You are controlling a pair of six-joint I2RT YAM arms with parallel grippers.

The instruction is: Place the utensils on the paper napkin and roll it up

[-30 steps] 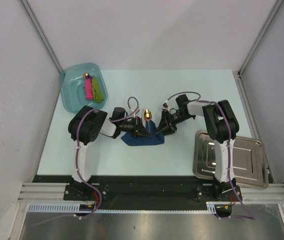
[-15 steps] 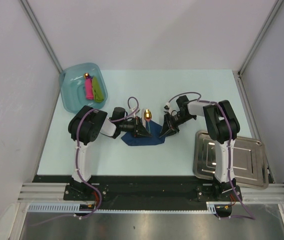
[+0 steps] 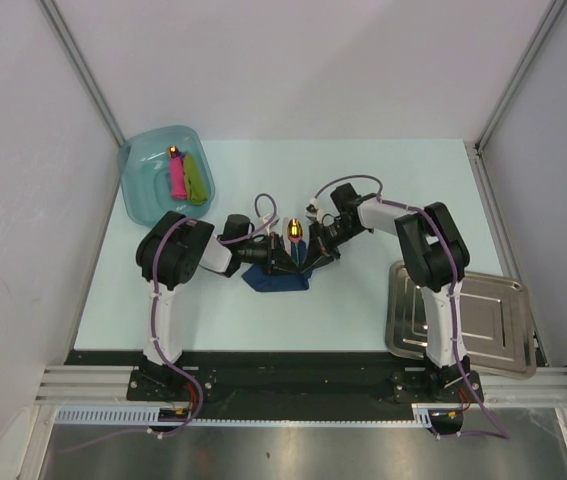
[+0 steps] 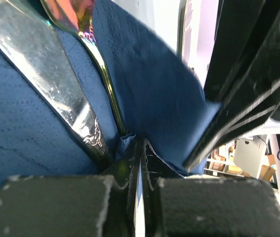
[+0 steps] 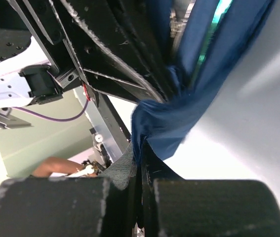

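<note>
The left pincer (image 4: 139, 163) is shut on a fold of the paper napkin (image 4: 154, 89), exactly where the handles of the utensils (image 4: 51, 69) run in under its tips. Facing it, tip almost to tip, the right pincer (image 5: 139, 155) is clamped on a bunched corner of the same sheet. The napkin sits mid-desk (image 3: 383, 180), a little left of centre, well apart from the teal tub (image 3: 143, 205) at the far left corner and the steel tray (image 3: 493, 340) at the near right. The utensils' long axis runs roughly from near edge to far edge, their gold end showing past the napkin's far side. The left pincer is nearer the handles, so the roll likely turns on drawing the right-hand flap leftward across that axis.
</note>
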